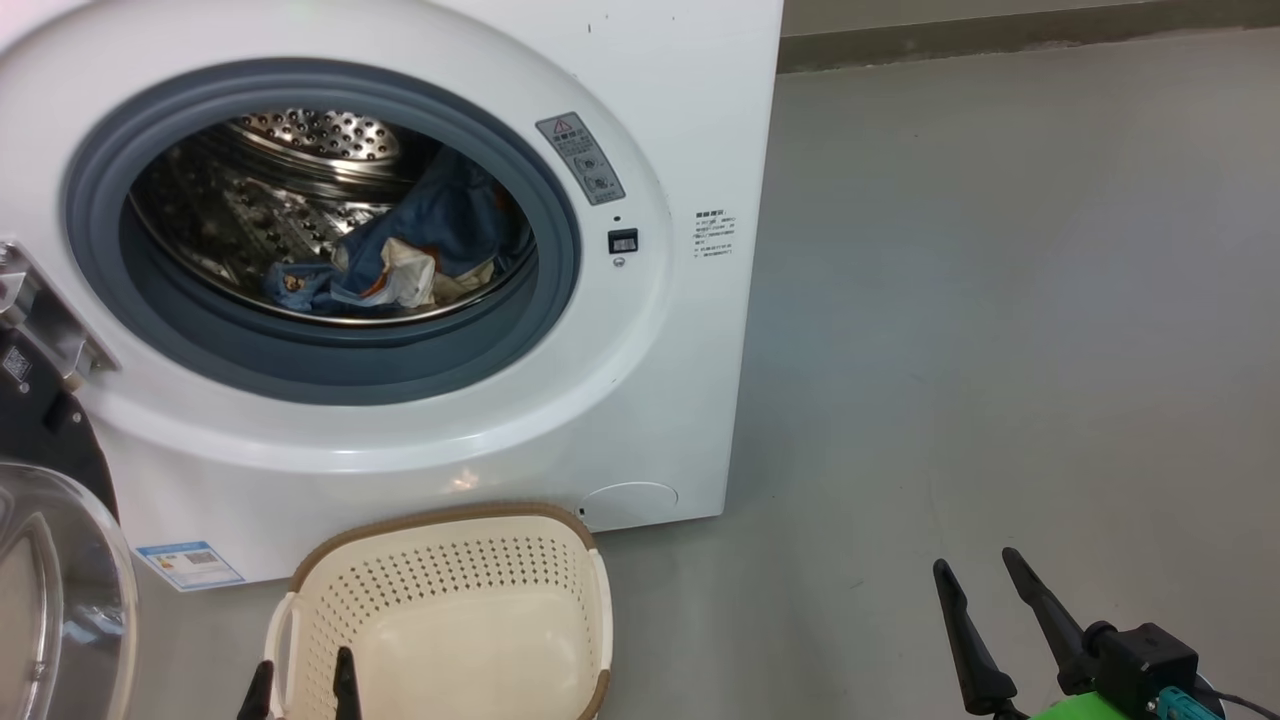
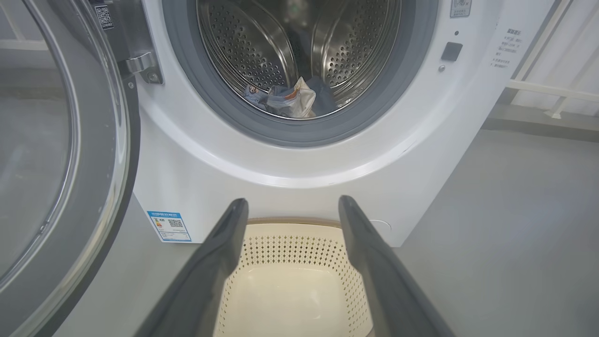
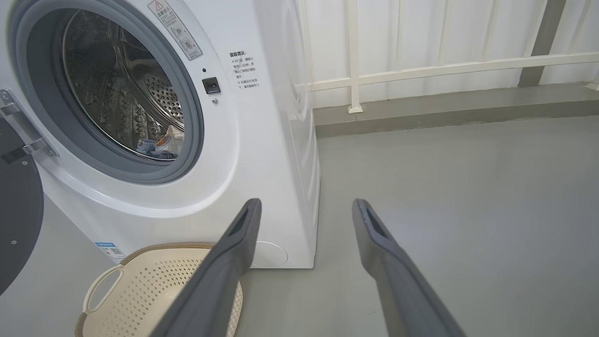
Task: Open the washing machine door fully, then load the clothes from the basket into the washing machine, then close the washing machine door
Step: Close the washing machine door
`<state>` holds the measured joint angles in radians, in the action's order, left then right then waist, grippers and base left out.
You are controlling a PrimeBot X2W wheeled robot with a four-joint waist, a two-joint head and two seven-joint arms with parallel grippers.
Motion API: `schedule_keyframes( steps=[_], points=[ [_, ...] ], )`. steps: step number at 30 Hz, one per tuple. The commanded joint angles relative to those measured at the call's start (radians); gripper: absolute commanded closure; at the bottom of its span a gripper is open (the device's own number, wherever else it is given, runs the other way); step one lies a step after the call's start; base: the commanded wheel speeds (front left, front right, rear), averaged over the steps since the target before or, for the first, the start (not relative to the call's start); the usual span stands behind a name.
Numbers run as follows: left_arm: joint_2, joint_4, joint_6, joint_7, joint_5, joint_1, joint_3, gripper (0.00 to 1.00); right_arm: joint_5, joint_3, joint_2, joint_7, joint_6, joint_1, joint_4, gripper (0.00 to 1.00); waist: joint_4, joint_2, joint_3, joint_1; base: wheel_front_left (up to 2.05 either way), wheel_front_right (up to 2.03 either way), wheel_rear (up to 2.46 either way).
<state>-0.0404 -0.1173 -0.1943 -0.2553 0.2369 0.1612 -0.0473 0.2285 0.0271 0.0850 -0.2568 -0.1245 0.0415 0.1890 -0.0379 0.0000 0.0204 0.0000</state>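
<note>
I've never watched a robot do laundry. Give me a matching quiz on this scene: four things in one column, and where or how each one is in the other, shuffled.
Things:
1. clothes
2. basket
3. washing machine door
4. right gripper

States:
A. swung open, at the left
B. fingers apart, above the grey floor
C. lying in the steel drum
D. looks empty, standing in front of the washing machine

Pairs: 1-C, 2-D, 3-A, 4-B
</note>
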Motion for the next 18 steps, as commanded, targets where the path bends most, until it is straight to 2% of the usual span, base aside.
schedule_keyframes(
  steps=[1, 8, 18],
  points=[
    [-0.010, 0.025, -0.009, -0.006, -0.017, -0.018, 0.035, 0.00, -0.010, 0.024, 0.006, -0.005, -0.006, -0.017, -0.026, 0.00, 0.001, 0.0000, 0.000, 0.0000, -0.27, 0.27, 0.00],
    [-0.010, 0.020, -0.007, -0.006, -0.018, -0.019, 0.029, 0.00, -0.012, 0.027, 0.003, -0.005, -0.006, -0.017, -0.028, 0.00, 0.001, 0.0000, 0.001, 0.0000, -0.81, 0.81, 0.00],
    [-0.010, 0.015, -0.006, -0.006, -0.014, -0.019, 0.024, 0.00, -0.009, 0.028, 0.005, -0.005, -0.006, -0.017, -0.030, 0.00, 0.000, 0.0000, 0.004, 0.0000, -1.72, 1.70, 0.02]
  ],
)
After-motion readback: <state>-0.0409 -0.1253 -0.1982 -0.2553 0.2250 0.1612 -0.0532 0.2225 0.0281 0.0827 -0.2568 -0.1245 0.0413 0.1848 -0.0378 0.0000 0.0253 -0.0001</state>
